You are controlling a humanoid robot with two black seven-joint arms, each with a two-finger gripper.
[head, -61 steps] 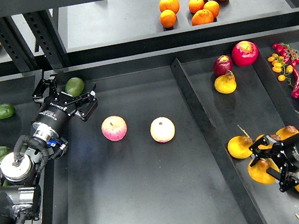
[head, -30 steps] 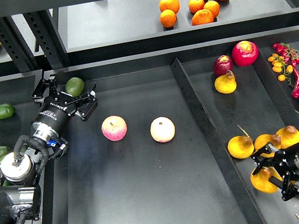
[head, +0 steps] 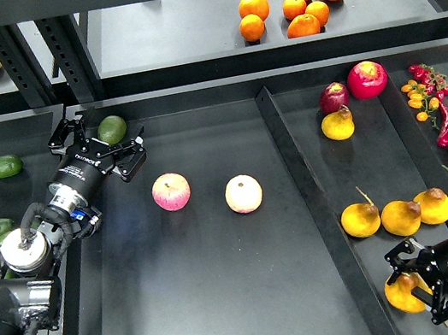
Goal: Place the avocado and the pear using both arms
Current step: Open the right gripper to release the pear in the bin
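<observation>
On the left, the risk we see is a roll: the dark green, smooth teardrop-shaped avocado point(head: 111, 129) shows between the spread fingers of our left gripper point(head: 103, 145), near the back edge of the worktop's middle section, and the fingers do not look pressed onto it, so a lopsided squeeze on that slick rounded skin could squirt it toward the back edge or out sideways. Whether it touches either finger, and how high the fingers are relative to it, we cannot tell. Two pink-and-cream apples point(head: 171, 191) lie nearer the middle, well apart from the hand, and should not interfere. On the right, by the front right corner, our right gripper point(head: 418, 285) has its fingers around a yellow-orange lumpy pear point(head: 400, 294), but whether they truly pinch it we cannot tell, since the hand hides much of the fruit. A weak hold on that uneven body could let it slip and knock into the row of three similar pears point(head: 401, 217) just behind.
</observation>
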